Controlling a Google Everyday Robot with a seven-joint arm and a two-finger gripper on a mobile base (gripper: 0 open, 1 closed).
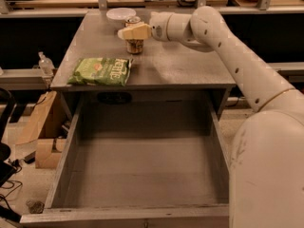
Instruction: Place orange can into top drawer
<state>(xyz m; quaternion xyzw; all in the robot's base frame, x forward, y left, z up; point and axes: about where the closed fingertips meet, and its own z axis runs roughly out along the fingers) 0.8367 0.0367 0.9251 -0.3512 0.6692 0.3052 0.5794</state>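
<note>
- While its bulk fills the 4 o'clock corner, the arm (223,46) stretches toward 10 o'clock, its wrist level above the worktop (190,65).
- The orange can (135,45) stands upright with its long axis vertical, at the worktop's 12 o'clock side.
- The end effector (135,31) points toward 9 o'clock across the can's upper half; spread or pinching, I cannot tell.
- The top drawer (61,165) lies open at 6 o'clock of the worktop, well apart from the can.
</note>
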